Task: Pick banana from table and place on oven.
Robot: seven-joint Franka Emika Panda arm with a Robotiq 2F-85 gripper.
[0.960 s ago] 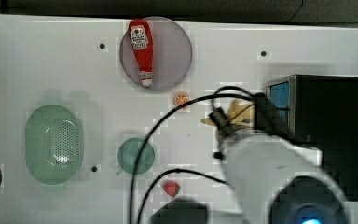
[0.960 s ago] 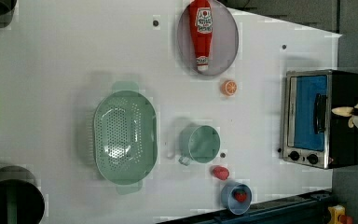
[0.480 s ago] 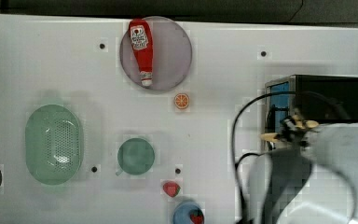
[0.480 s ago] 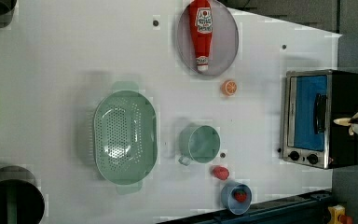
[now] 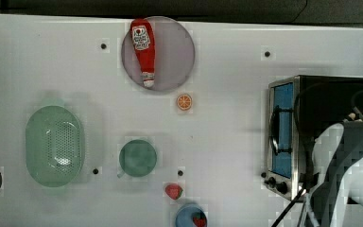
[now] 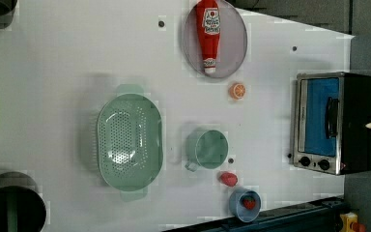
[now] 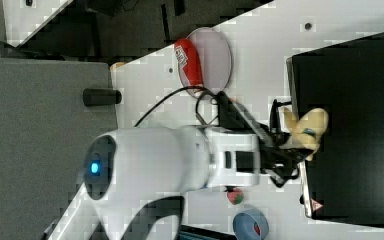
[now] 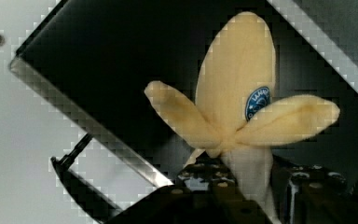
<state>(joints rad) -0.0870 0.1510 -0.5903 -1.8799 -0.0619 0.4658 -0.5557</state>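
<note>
- The banana [image 8: 235, 93] is held by the pincer [image 8: 242, 186], its peel flaps splayed.
- It is seen above the black top of the oven [image 7: 350, 125], near the front edge.

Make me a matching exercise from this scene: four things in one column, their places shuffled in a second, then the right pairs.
Things:
1. banana
2. ketchup bottle
3. orange slice
4. whole strawberry

Places:
A. bare on the table, just beside the plate
B. held in the gripper above the oven
C. lying on the plate
D. on the table next to the blue bowl

Pairs: 1-B, 2-C, 3-A, 4-D
</note>
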